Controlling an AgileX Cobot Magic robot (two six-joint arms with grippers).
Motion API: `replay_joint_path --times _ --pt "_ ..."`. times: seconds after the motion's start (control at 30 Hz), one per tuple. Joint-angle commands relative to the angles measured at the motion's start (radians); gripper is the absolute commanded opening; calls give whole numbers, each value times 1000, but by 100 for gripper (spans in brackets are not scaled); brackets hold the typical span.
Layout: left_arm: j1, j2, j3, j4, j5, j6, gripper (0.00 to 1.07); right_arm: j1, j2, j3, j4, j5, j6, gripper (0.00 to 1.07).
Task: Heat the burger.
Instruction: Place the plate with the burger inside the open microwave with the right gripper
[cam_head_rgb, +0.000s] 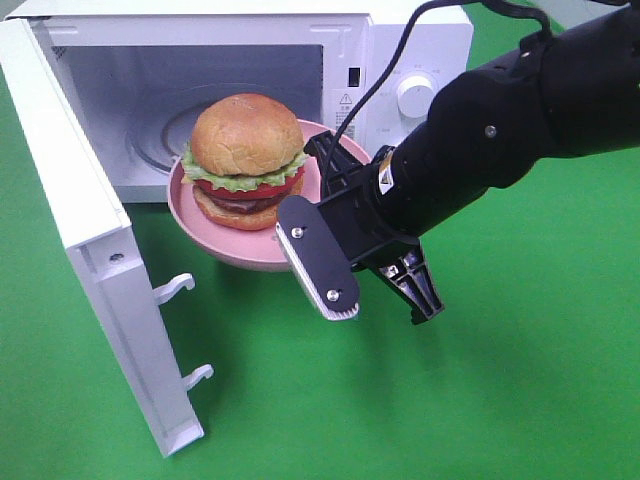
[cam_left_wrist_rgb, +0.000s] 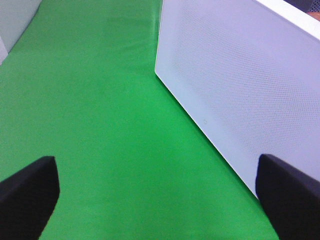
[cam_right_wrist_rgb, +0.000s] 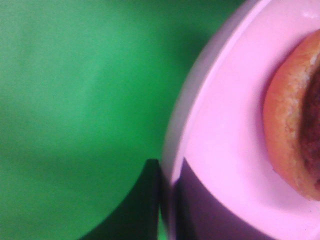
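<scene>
The burger (cam_head_rgb: 247, 150), with a domed golden bun, lettuce, tomato and a dark patty, sits on a pink plate (cam_head_rgb: 240, 255). The plate hangs in the air just in front of the open microwave (cam_head_rgb: 410, 40) cavity. My right gripper (cam_head_rgb: 325, 165) is shut on the plate's right rim. In the right wrist view its dark fingers (cam_right_wrist_rgb: 145, 205) clamp the rim of the plate (cam_right_wrist_rgb: 225, 125), with the burger's bun (cam_right_wrist_rgb: 287, 130) close by. My left gripper (cam_left_wrist_rgb: 157, 200) is open, holds nothing, and faces the outer side of the microwave door (cam_left_wrist_rgb: 240, 75).
The microwave door (cam_head_rgb: 90, 230) swings out to the left, its latch hooks (cam_head_rgb: 175, 288) pointing right. A glass turntable (cam_head_rgb: 160, 140) lies inside the cavity. A control knob (cam_head_rgb: 415, 95) is on the right panel. Green cloth (cam_head_rgb: 520, 380) covers the table.
</scene>
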Motion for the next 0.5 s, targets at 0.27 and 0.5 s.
replay_joint_path --times 0.27,0.5 --pt "2 -16 -1 -1 -7 1 100 7 88 -162 -1 39 2 0" --pt "2 -16 -1 -1 -7 1 100 7 150 -261 -1 111 2 0"
